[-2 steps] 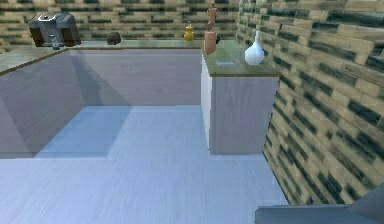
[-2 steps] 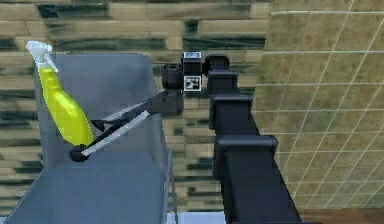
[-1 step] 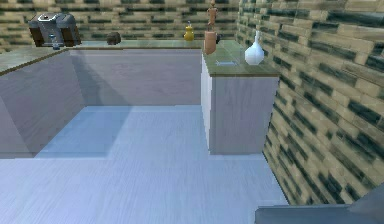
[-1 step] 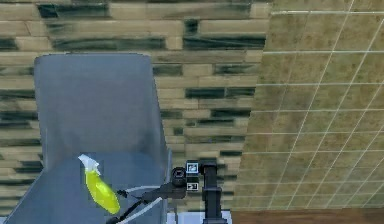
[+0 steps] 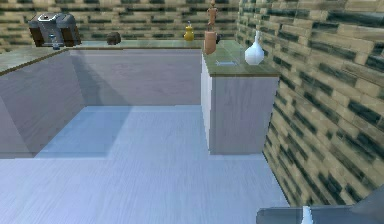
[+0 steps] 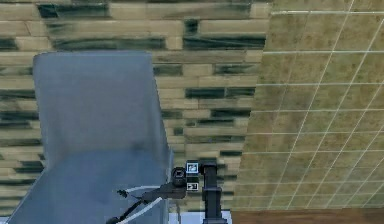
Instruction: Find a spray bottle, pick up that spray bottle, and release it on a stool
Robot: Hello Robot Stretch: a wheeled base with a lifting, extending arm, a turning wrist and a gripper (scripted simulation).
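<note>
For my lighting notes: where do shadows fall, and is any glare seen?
Forward view: a soft shadow darkens the floor before the counter; no glare on the white vase. Arm side view: the tiled wall is evenly lit, without glare.

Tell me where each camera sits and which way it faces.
Forward view: on the robot, facing ahead and slightly down at the floor, counters, a white vase and a brick wall.
Arm side view: on the robot's body, facing out sideways at a grey chair; the arm and gripper rise from the bottom edge.
Shared: both show brick wall.
</note>
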